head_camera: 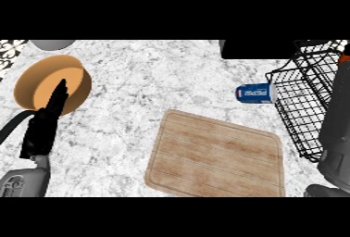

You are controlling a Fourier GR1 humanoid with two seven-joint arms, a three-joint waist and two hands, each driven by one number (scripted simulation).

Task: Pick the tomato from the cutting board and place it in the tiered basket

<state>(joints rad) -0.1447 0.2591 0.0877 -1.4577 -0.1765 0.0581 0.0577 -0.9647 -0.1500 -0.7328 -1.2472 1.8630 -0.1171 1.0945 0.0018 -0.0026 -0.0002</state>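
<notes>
The wooden cutting board (215,157) lies in the middle of the counter with nothing on it. The black wire tiered basket (304,99) stands at the right. My right forearm (336,120) rises along the right edge and reaches over the basket; its hand is cut off by the view's edge. A small reddish sliver (347,48) shows at that edge above the basket; I cannot tell if it is the tomato. My left hand (44,122) rests open at the left, fingers straight and pointing up, over the rim of an orange bowl.
An orange bowl (75,76) sits at the far left. A blue can (254,92) lies on its side between the board and the basket. A dark box (256,48) stands at the back, a grey object (51,44) at the top left.
</notes>
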